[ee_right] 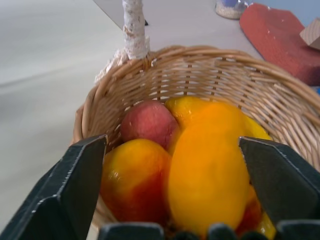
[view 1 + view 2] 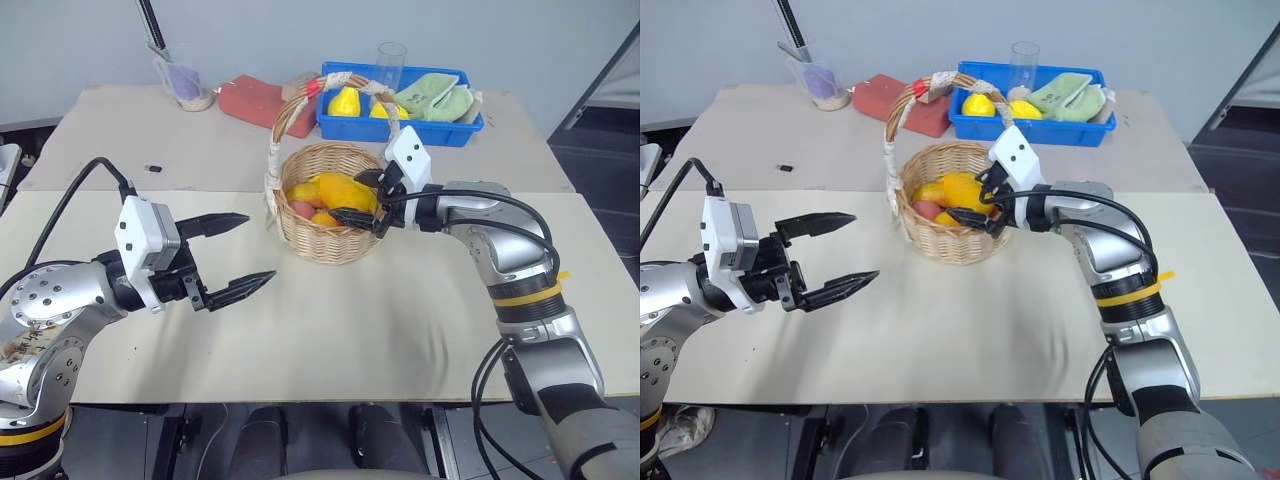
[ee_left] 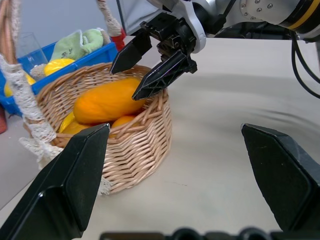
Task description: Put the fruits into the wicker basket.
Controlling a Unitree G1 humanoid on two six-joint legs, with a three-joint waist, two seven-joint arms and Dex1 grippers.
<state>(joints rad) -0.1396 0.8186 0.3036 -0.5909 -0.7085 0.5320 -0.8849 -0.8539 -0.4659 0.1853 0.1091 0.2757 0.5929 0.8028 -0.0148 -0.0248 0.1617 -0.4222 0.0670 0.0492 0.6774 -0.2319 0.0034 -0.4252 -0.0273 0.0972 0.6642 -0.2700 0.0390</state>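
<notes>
Lying lengthwise across the wicker basket (image 2: 330, 240), the mango (image 2: 345, 190) sits between the open right end effector (image 2: 365, 200).

Two beige tables (image 2: 300, 340) pushed edge to edge. On the far one, a blue tray (image 2: 400, 128) near the back edge holds yellow fruits (image 2: 345, 101) and a green cloth (image 2: 437, 97). A clear glass (image 2: 391, 58) stands inside the tray. A red block (image 2: 255, 100) lies beside the tray. Well apart at the other end stands a clear cup (image 2: 183, 82) with purple contents. A small dark object (image 2: 153, 168) lies alone near the seam.
</notes>
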